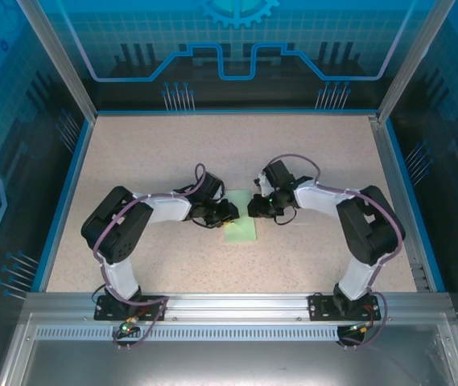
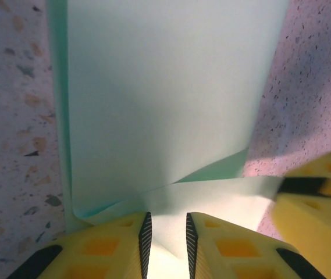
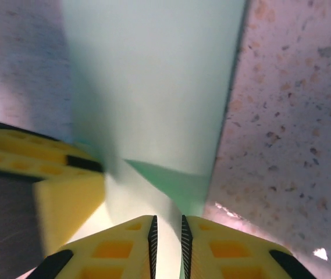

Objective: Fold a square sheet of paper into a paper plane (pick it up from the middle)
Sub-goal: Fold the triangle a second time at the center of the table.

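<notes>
In the left wrist view the left gripper (image 2: 166, 235) is sitting at the bottom centre of the frame, its black pads (image 2: 146, 241) standing only a narrow slit apart around a bulging fold of the square sheet of paper (image 2: 165, 99). The mint-green sheet is running from that fold straight up to the top edge of the frame, doubled over along its left side, with a slanted crease crossing just above the fingers. A yellow finger of the right gripper (image 2: 316, 215) is blurring in at the lower right, touching the sheet's lower right corner. In the right wrist view the right gripper (image 3: 168, 247) is likewise sitting at the bottom centre with its pads nearly together and pale paper filling the slit; I cannot tell whether they are pressing on it or just letting it go. The paper there is stretching up the middle of the frame as a long band. In the top view the sheet is lying at the centre of the speckled table (image 1: 132, 161), between the two grippers, its long axis running from the upper part of the frame toward the lower, tilted slightly. A gear emblem (image 1: 237, 10) is showing at the top centre, on the blue back wall (image 1: 132, 40).
</notes>
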Controlling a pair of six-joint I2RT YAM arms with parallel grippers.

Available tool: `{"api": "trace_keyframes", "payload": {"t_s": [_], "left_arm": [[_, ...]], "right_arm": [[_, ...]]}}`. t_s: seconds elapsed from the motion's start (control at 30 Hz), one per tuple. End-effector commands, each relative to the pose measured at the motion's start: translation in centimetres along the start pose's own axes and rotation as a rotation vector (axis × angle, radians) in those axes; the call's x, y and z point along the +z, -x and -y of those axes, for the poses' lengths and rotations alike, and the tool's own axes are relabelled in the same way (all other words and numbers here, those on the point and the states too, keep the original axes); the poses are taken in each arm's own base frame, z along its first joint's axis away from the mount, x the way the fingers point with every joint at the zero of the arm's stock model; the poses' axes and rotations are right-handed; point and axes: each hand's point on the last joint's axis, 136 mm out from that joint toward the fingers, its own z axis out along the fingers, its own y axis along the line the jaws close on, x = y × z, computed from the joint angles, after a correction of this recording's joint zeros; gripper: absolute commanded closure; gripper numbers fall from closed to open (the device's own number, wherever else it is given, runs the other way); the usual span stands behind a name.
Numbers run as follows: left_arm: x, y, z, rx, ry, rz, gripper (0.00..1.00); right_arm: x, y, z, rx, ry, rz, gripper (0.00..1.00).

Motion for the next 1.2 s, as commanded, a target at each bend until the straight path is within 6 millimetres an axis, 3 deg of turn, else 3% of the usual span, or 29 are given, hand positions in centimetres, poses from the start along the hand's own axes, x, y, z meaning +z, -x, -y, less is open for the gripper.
{"api": "trace_keyframes", "payload": {"t_s": [0.0,0.43,0.7,1.17], "left_arm": [[0.5,-0.7,-1.3,-0.003,0.060,-0.034,0.74],[0.1,-0.7,-1.5,-0.010,0.074,-0.022,0.74],[0.0,-0.7,-1.5,-0.012,0.074,-0.024,0.75],[0.2,-0.8,-2.0,-0.018,0.095,-0.025,0.77]], "right_arm": [[-2.6,0.4,-0.9,-0.008,0.009,0.042,0.79],[0.2,-4.6,-2.6,-0.070,0.081,-0.141,0.86],[2.1,-6.1,-3.3,-0.094,0.103,-0.218,0.88],[3.2,-7.2,-0.3,-0.078,-0.023,-0.249,0.89]]}}
